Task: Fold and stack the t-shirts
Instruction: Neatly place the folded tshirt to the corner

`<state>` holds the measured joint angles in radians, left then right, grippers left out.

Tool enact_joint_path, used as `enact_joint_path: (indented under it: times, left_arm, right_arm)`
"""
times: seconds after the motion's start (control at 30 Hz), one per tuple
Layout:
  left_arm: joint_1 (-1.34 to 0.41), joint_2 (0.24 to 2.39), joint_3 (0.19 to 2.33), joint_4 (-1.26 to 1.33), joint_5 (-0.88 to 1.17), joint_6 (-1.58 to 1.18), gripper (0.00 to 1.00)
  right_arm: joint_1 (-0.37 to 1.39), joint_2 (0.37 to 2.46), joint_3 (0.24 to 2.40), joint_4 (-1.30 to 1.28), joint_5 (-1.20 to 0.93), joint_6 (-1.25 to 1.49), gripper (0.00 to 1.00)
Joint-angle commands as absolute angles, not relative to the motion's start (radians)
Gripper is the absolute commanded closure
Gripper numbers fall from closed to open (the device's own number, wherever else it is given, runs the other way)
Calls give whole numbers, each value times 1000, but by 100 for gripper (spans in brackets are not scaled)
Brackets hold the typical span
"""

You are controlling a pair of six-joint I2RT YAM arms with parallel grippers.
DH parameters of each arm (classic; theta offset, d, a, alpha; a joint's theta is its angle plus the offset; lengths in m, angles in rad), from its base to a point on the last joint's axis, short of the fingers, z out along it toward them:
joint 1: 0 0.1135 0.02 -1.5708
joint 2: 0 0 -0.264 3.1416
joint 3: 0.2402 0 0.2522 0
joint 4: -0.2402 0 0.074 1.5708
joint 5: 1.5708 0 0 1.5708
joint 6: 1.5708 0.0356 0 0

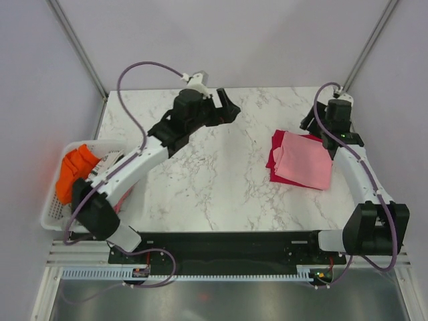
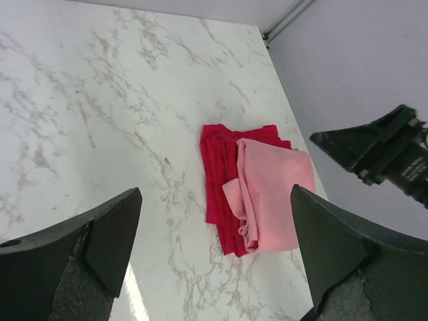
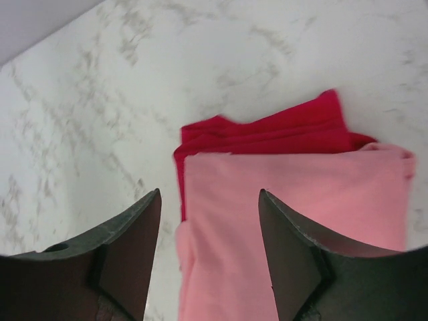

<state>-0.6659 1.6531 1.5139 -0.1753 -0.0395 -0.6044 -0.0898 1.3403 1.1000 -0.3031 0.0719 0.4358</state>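
I saw the folded light pink cloth t-shirt [image 1: 304, 162] atop the folded crimson red cloth t-shirt [image 1: 275, 148] at 3 o'clock on the marble table [image 1: 221, 190], left gripper [image 2: 214, 192] and right gripper [image 3: 209, 194] spread, empty; judged both shirts light, limp, slide-prone, best pinched at a folded edge.

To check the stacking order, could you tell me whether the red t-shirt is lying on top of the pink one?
No, the pink t-shirt lies on top of the red t-shirt, whose edge shows beneath it.
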Motion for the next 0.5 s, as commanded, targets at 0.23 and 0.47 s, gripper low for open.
enact_joint_path:
  times: [0.23, 0.47]
  left_arm:
    - [-612, 1206, 981, -155, -141, -617, 0]
    - [-606, 1051, 756, -131, -218, -629, 0]
  right_arm:
    - [218, 1488, 1081, -310, -23, 379, 41]
    - [314, 1566, 1098, -314, 38, 379, 55]
